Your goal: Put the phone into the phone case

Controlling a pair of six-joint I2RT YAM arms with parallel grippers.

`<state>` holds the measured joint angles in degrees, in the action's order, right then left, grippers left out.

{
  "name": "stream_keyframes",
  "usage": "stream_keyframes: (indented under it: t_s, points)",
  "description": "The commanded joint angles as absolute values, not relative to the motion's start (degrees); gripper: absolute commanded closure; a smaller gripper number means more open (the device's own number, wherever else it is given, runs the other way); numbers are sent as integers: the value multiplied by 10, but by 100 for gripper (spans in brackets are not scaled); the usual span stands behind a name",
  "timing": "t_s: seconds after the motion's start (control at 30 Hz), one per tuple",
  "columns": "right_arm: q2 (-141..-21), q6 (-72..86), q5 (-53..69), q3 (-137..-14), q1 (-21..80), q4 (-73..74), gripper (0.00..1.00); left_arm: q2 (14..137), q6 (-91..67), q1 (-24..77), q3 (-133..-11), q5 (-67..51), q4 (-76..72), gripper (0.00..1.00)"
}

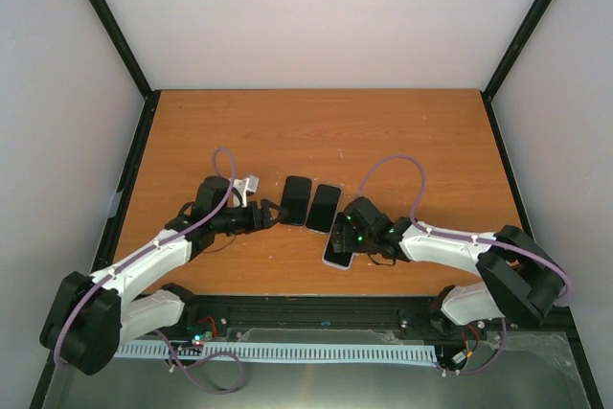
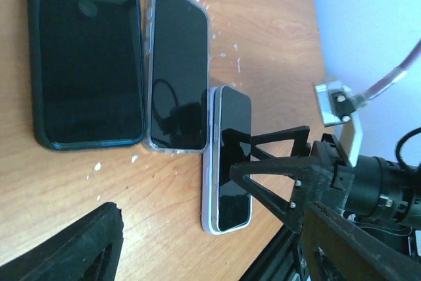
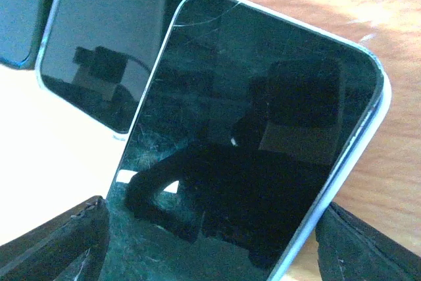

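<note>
The phone point(image 1: 338, 249) has a white rim and a cracked black screen and lies on the table near the front edge. My right gripper point(image 1: 345, 237) is over it, with a finger against each long edge point(image 3: 217, 162). In the left wrist view the phone point(image 2: 227, 156) lies flat with the right fingers point(image 2: 276, 162) over it. A dark teal phone case point(image 1: 296, 200) lies left of a clear-rimmed case with a dark face point(image 1: 324, 207). My left gripper point(image 1: 275, 215) is open and empty just left of the teal case point(image 2: 85, 57).
The clear-rimmed case point(image 2: 177, 70) lies between the teal case and the phone, touching both; I cannot tell whether it holds a phone. Black frame posts stand at the table corners. A black rail point(image 1: 316, 313) runs along the near edge.
</note>
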<state>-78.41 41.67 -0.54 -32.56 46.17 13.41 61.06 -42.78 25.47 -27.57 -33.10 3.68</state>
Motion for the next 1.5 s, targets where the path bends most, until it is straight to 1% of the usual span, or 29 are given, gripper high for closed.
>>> stream_keyframes:
  t_s: [0.0,0.07,0.17,0.33,0.43,0.53,0.8,0.97,1.17,1.3,1.47]
  points:
    - [-777,475,65,-306,494,74,16,629,-478,270,-240,-363,-33,27]
    - [-765,495,54,-292,494,59,17,642,-484,286,-235,-353,-46,28]
    - [-745,525,1,-272,494,78,17,679,-483,310,-241,-350,-63,30]
    - [-684,566,-18,-206,493,1,20,739,-479,339,-258,-353,-98,41]
    - [-674,589,-32,-197,489,4,21,767,-474,342,-268,-359,-113,48]
    - [-675,597,-25,-193,488,-7,21,789,-470,342,-279,-364,-121,52]
    - [-712,643,16,-162,485,-118,21,859,-480,360,-302,-378,-151,56]
    - [-715,645,29,-165,479,-146,21,913,-474,392,-328,-384,-152,57]
    - [-711,661,29,-153,475,-183,21,951,-470,401,-334,-392,-162,65]
    - [-715,669,39,-142,473,-217,21,967,-471,401,-332,-399,-172,72]
    - [-716,670,50,-139,472,-247,20,982,-476,404,-329,-409,-188,72]
